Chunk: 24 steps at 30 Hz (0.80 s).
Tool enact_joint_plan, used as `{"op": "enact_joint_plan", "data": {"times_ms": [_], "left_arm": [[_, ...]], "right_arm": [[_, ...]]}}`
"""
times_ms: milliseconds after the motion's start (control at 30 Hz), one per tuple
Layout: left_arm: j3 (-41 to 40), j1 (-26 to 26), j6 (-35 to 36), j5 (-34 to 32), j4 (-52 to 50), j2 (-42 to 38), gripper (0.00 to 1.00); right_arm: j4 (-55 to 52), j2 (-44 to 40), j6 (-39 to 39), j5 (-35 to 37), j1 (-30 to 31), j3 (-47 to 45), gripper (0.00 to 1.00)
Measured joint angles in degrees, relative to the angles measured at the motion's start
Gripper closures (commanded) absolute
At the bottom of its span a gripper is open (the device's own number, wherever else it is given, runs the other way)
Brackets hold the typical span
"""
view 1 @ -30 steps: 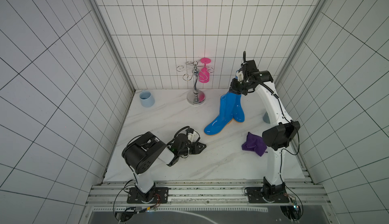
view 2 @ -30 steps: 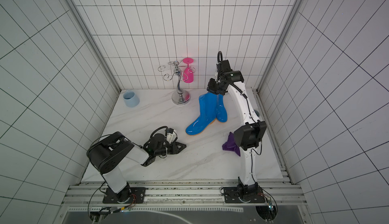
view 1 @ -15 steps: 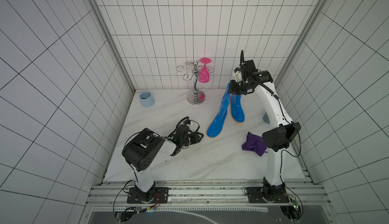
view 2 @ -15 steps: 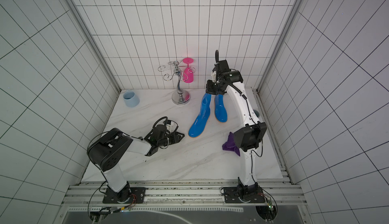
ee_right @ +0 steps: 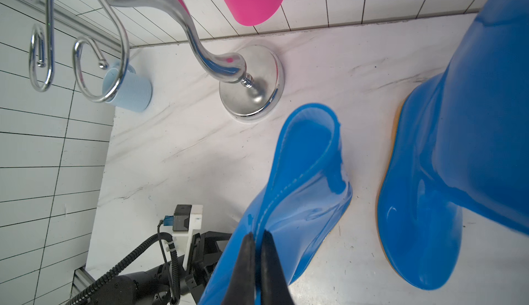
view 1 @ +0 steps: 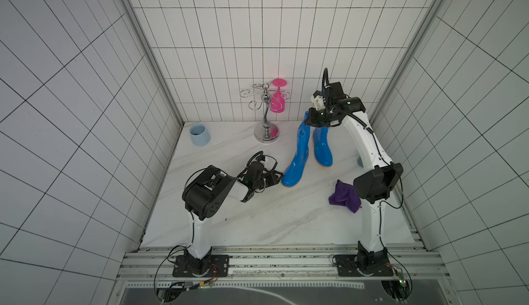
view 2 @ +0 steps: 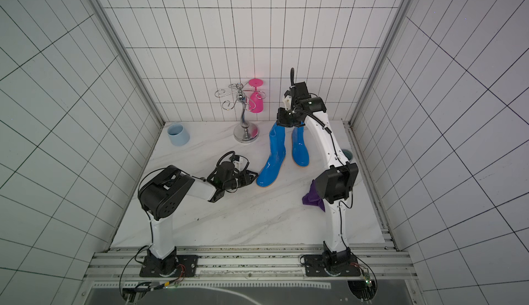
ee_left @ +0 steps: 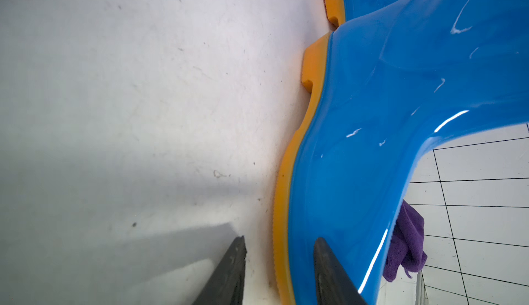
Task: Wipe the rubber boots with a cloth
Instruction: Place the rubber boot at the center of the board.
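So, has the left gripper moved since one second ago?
Yes. In a top view the left gripper has moved farther back, nearer to the chrome stand, and is now at the toe of the leaning boot.

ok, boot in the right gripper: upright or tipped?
Tilted. The held boot slants from its foot on the tabletop up to its rim, pinched in the right gripper; the other boot stands upright unaided.

left arm (view 1: 206,192): low, reaching forward | left gripper (ee_left: 280,243): rolled sideways, jaws part open at boot (ee_left: 372,146) toe | right arm (view 1: 369,146): arched high, wrist down | right gripper (ee_right: 257,233): clamped on boot's top rim
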Motion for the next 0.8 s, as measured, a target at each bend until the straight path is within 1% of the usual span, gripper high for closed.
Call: {"op": "enact_joint_plan", "data": {"times_ms": [400,800], "left_arm": [[3.39,-4.48,-0.87,-0.04,0.44,2.78,0.59],[5.57,-6.47,-1.49,0.00,1.16,4.68,0.59]], "right_arm": [[1.90,0.59,0.20,-3.19,-1.57,0.00,1.00],[2.38,0.59,0.13,-4.44,-2.25,-0.04,1.00]]}}
